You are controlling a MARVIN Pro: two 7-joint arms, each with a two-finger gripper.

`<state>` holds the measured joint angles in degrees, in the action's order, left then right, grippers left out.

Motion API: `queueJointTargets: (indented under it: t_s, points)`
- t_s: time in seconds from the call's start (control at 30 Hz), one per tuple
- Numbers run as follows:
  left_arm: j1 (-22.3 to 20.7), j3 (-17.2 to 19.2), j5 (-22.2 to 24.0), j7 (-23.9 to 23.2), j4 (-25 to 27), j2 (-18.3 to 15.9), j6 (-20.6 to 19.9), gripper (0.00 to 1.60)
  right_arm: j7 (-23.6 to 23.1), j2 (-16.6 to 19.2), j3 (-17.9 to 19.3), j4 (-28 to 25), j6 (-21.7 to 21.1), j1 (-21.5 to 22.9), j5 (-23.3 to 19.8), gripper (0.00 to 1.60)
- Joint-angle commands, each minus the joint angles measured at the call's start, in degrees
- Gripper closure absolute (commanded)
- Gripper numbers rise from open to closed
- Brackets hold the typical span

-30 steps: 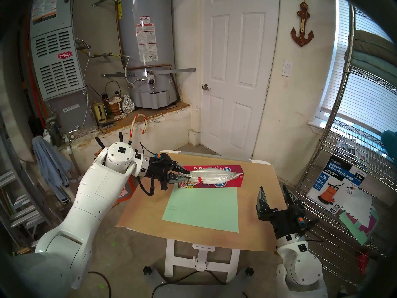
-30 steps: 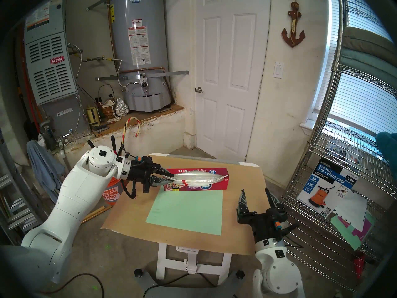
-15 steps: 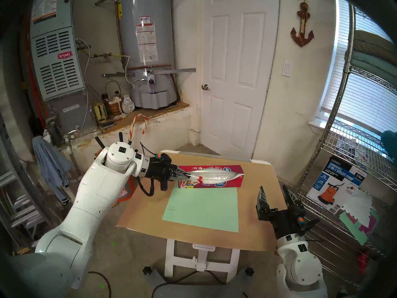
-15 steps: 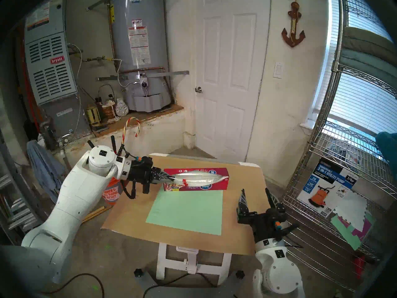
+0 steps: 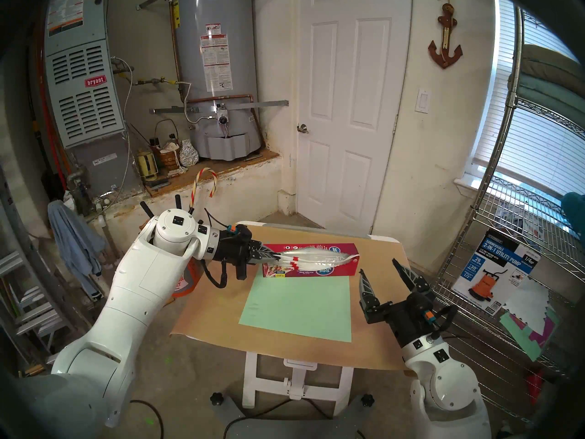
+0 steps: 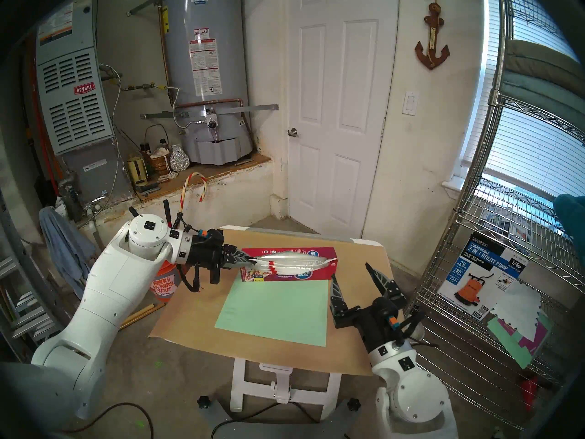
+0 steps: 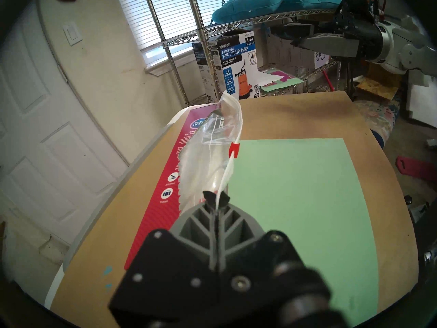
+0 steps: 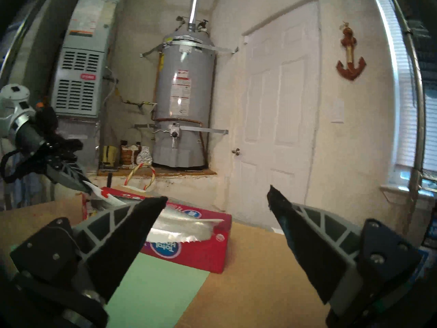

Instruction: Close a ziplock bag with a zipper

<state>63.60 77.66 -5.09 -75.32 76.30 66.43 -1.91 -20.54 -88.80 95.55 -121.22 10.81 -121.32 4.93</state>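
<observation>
The clear ziplock bag (image 5: 319,258) (image 7: 208,154) lies along the top of a red-and-purple box (image 5: 316,272) at the back of the table. Its white zipper (image 7: 225,176) runs down the long edge and carries a small red slider (image 7: 234,150) (image 5: 294,264) near the bag's left part. My left gripper (image 5: 277,257) (image 7: 216,198) is shut on the left end of the bag, pinching the white track. My right gripper (image 5: 378,266) (image 6: 350,269) (image 8: 217,193) stands open in the air just right of the box's right end, holding nothing.
A pale green sheet (image 5: 297,305) lies on the brown-paper-covered table (image 5: 380,333) in front of the box. A wire shelf (image 5: 506,270) with a pump box stands close on the right. A door and a water heater are behind.
My left gripper has shut on the bag's left end. My right arm has moved forward and to the left, toward the box's right end, still open.
</observation>
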Motion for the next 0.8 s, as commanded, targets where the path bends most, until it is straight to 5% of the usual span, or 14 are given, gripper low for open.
queueJointTargets:
  t_s: [0.0,0.77]
  points:
    - [0.9,0.7,0.6,0.0,1.4,-0.4,0.4,1.6,-3.5,4.2,-3.0,-3.4,-4.3,6.2,1.7,0.0]
    - [1.7,0.5,0.4,0.7,3.4,-0.5,0.5,1.6,-11.6,1.7,-15.1,-1.1,-30.1,19.9,10.5,0.0]
